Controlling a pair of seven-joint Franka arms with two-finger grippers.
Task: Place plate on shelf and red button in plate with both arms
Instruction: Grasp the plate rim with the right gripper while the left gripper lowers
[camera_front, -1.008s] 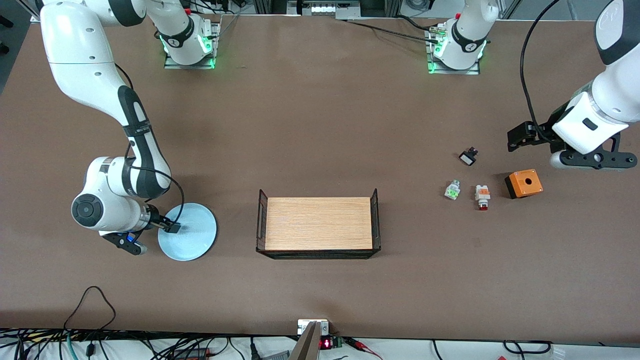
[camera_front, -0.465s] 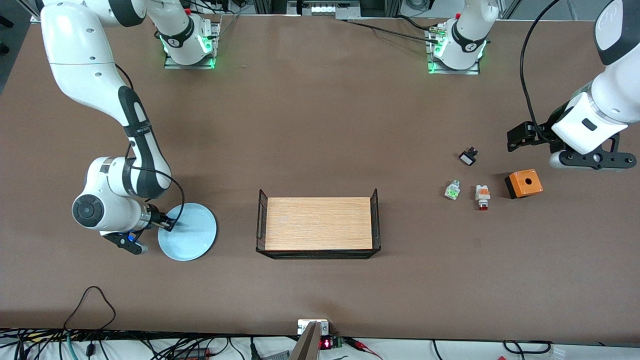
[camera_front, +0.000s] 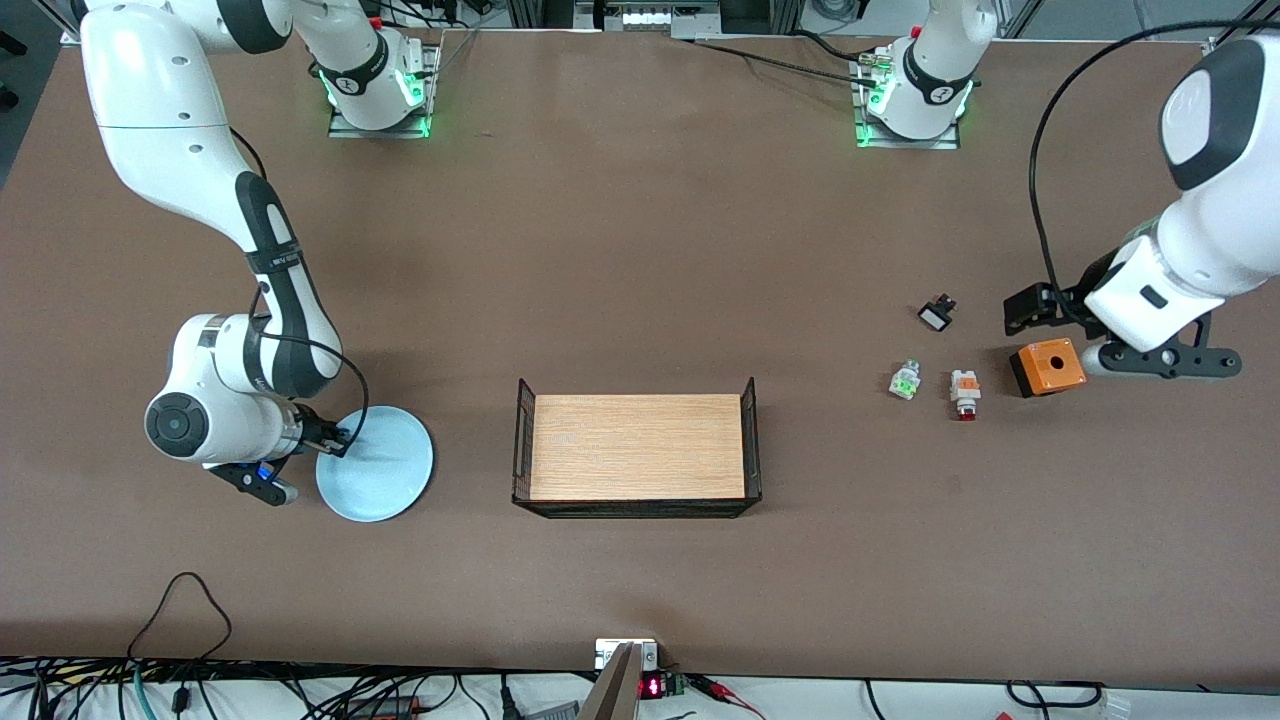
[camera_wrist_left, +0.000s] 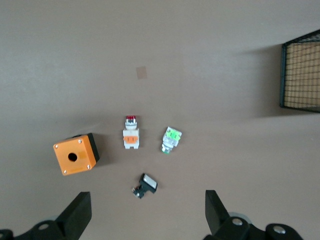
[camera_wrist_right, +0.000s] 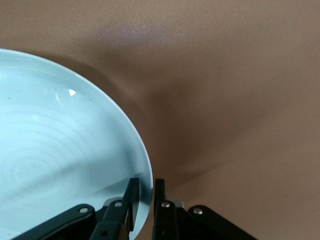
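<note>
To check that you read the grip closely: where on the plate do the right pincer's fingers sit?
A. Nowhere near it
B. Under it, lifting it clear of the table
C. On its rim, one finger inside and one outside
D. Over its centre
C: in the right wrist view the right pincer has its fingers astride the edge of the plate, one on the pale blue inner surface and the other just outside the rim.

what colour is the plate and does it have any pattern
The plate is pale light blue with faint concentric rings, clearest in the right wrist view.
</note>
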